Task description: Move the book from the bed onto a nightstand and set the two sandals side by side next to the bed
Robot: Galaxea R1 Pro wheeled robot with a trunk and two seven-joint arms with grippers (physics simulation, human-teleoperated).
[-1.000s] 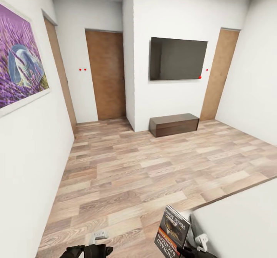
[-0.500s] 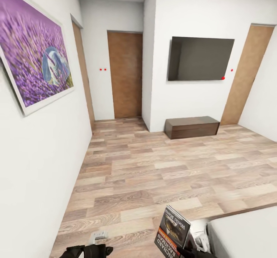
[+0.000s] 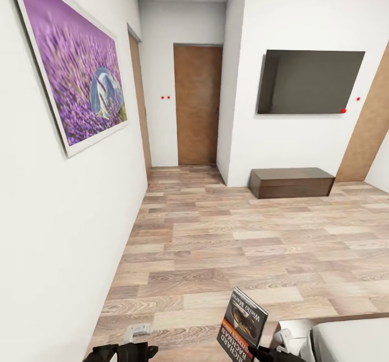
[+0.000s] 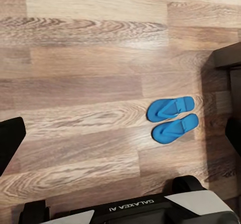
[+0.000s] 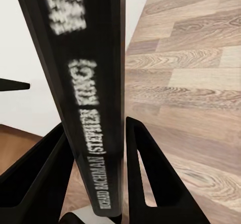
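My right gripper [image 3: 266,354] is shut on the book [image 3: 243,327], a thin dark paperback with an orange-brown picture, held upright at the lower edge of the head view. In the right wrist view the book's spine [image 5: 85,83] stands between the two black fingers [image 5: 150,179]. The two blue sandals [image 4: 170,108] [image 4: 174,127] lie side by side on the plank floor beside the dark bed frame [image 4: 228,56]. My left gripper [image 3: 123,351] hangs open above the floor with nothing in it. A corner of the bed [image 3: 351,340] shows low on the right. The nightstand is out of view.
A white wall with a purple painting [image 3: 81,75] runs close along my left. Ahead are a brown door [image 3: 197,105], a wall-mounted black TV [image 3: 310,81] and a long dark bench [image 3: 292,182] under it. Wood floor [image 3: 216,254] stretches between.
The whole head view has swung left: painting, door, TV and bench slid right, and less of the bed shows. The book stays held in my right gripper.
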